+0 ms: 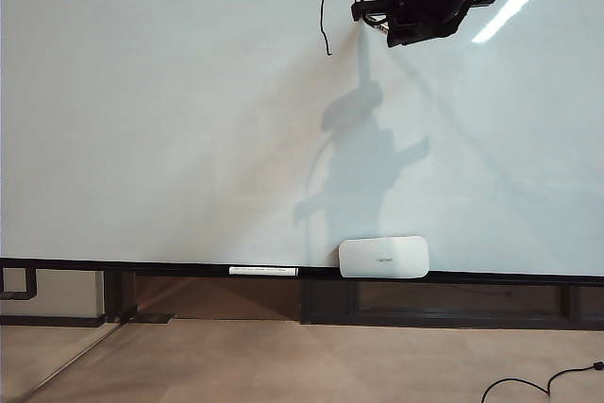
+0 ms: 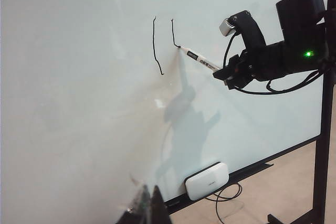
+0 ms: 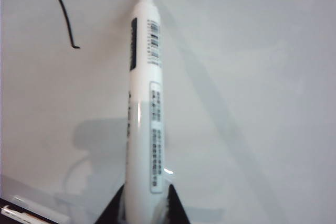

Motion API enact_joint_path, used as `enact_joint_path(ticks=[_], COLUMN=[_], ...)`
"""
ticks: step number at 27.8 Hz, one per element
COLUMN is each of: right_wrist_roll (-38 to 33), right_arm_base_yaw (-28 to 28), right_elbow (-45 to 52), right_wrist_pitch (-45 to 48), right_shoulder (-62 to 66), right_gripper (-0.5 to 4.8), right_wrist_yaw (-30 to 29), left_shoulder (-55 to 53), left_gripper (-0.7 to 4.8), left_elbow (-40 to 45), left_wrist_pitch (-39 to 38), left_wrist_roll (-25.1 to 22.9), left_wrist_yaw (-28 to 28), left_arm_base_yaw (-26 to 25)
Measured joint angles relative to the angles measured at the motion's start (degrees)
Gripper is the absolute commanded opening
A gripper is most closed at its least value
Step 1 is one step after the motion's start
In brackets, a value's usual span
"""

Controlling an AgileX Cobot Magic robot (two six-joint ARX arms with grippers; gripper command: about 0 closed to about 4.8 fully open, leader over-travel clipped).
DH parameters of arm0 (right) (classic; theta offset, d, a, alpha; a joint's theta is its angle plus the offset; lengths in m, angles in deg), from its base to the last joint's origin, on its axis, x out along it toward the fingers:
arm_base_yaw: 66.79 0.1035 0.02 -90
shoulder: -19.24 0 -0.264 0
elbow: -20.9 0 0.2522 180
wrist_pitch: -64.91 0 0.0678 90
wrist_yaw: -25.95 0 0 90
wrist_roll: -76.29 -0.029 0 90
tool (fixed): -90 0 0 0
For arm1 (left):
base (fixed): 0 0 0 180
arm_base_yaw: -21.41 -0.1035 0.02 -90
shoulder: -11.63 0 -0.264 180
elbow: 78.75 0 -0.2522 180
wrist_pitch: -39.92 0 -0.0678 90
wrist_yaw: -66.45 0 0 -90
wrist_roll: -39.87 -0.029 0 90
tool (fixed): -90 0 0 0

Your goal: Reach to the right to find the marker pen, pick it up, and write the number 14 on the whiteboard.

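Big glossy whiteboard point(image 1: 170, 120) fills the exterior view, black bottom rail under it, tan floor below with a black cable point(image 1: 543, 386) lying at the lower right.

On the rail: a white rounded eraser point(image 1: 384, 258) right of centre, and a slim white pen with black ends point(image 1: 263, 271) lying flat just left of it, not touching it.

Right pincer point(image 2: 224, 73) is up high on the right of the board, clenched on the marker pen point(image 3: 145, 103). Right wrist view shows both fingers pressed on either side of the white barrel near its back end, barcode label facing the camera. Pen angles toward the board, tip touching the surface at the lower end of a short black stroke point(image 2: 173, 33).

Marks so far: one longer near-vertical black line point(image 2: 156, 45) with a small hook at the bottom, and the short stroke just to its right, well above the eraser. The two marks are apart, not joined.

Arm shadow falls on the board below the right pincer, running down toward the eraser.

Left pincer point(image 2: 144, 208): only dark finger tips show at the edge of its own wrist view, low and well away from the marks, with nothing seen between them. Can't tell whether released or clenched. Not visible in the exterior view.
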Motion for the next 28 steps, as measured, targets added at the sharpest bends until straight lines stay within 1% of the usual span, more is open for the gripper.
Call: enact_joint_path(ticks=[13, 28], right_wrist_roll=[0.1, 0.1], right_arm_base_yaw=[-0.1, -0.2], right_elbow=[0.0, 0.2], right_wrist_pitch=[-3.7, -3.3], right_shoulder=[-3.1, -3.2], right_gripper=[-0.02, -0.02], right_wrist_yaw=[6.0, 6.3], left_shoulder=[0.0, 0.0], left_gripper=[-0.06, -0.06], left_elbow=[0.0, 0.0], left_wrist_pitch=[0.0, 0.0], left_wrist_roll=[-0.4, -0.5], left_wrist_yaw=[0.0, 0.0], left_arm_base_yaw=[0.0, 0.0])
